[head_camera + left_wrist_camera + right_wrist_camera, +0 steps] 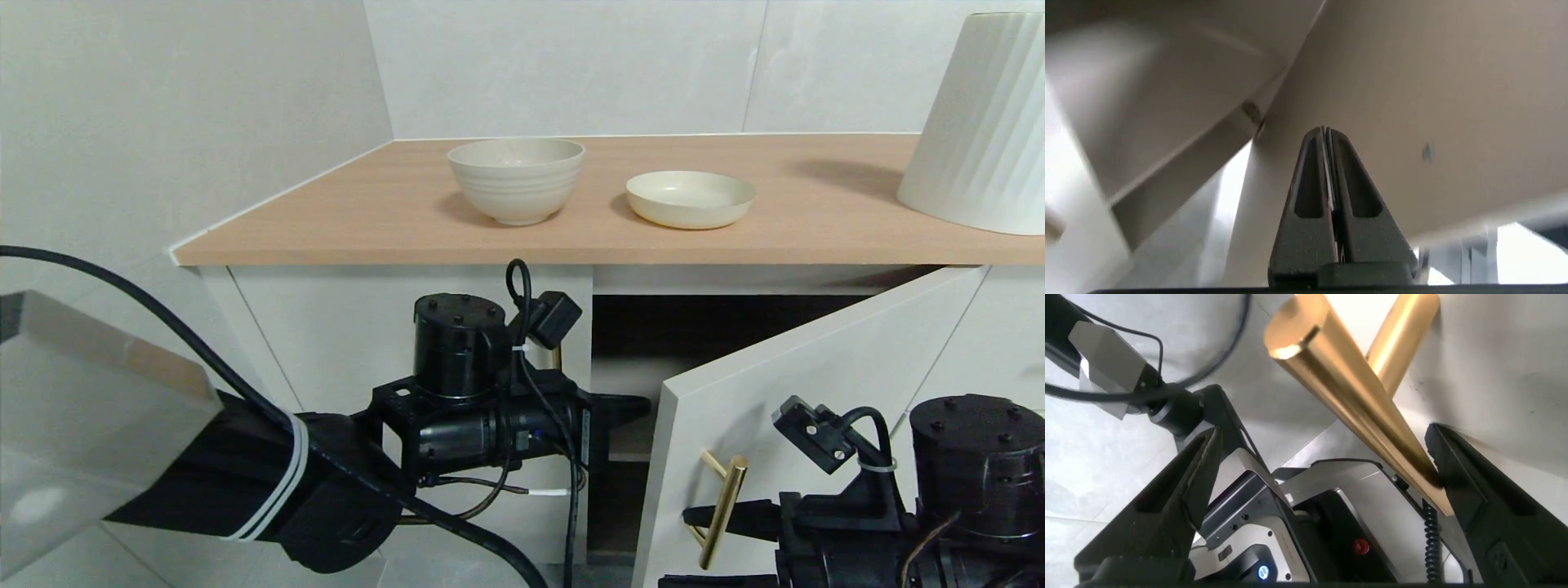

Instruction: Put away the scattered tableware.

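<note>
1. Bowl (516, 180) and shallow dish (690, 198) stand upright and side by side, a little apart, on the wooden surface (343, 220). Both are well above the two grippers and farther from the robot.
2. The bowl is up and to the left of the left gripper (1325, 143). The dish is almost straight above the right gripper (1324, 445).
3. The left gripper has its fingers pressed flat together with nothing between them. Its tip points into the dark cabinet opening (718, 327) under the surface, with the pale inner panels of the cabinet ahead of it.
4. The right gripper is spread wide, and the brass handle (1355, 408) passes between its two fingers. One finger touches the bar near its far end and the other stands clear of it, so the bar is bracketed rather than clamped.
5. The handle is fixed to the outer face of the cabinet door (816, 376), which stands open at an angle. The door's free edge is just to the right of the left gripper's tip, and the right gripper is low against the door's face.
6. A ribbed white shade (980, 122) stands on the surface, high and to the right of the right gripper and well apart from the dish.
</note>
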Tool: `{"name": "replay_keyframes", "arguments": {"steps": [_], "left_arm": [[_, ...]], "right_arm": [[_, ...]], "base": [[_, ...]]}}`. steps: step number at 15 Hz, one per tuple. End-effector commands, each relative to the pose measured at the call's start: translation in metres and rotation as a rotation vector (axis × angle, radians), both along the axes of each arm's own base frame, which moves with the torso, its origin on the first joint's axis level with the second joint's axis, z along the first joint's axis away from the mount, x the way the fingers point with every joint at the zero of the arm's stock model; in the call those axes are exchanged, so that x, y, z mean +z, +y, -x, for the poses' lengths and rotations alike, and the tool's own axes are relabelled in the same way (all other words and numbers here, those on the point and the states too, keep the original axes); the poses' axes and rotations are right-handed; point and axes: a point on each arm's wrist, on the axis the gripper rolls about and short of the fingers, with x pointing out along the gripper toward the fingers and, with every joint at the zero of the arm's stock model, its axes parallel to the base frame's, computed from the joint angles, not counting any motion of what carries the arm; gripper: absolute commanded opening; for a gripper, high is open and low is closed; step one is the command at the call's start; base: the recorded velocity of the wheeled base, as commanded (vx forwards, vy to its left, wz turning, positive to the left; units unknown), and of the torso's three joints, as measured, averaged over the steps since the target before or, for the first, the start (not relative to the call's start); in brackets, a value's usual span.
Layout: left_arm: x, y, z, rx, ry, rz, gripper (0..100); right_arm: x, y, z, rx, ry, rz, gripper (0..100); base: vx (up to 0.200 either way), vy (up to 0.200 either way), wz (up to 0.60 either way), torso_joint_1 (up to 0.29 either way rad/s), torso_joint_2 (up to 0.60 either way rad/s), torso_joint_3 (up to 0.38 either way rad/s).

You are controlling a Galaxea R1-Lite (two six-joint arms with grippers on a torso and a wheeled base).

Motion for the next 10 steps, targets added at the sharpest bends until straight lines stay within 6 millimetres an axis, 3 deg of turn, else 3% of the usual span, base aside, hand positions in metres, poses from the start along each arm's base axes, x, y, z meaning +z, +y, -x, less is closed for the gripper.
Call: {"name": "replay_keyframes", "arguments": {"steps": [1,10], "left_arm": [[-0.011,-0.01,-0.005,-0.002,0.001,0.015,0],[-0.023,-0.025,-0.002,-0.022,0.046,0.041,0]], "right_arm": [[0.0,0.0,-0.001,-0.002,-0.002,0.0,100],[0.001,-0.001,-0.001,-0.009,-0.003,-0.002,100]], "base": [[0.0,0.0,0.0,0.0,0.0,0.0],[0.0,0.0,0.0,0.0,0.0,0.0]]}}
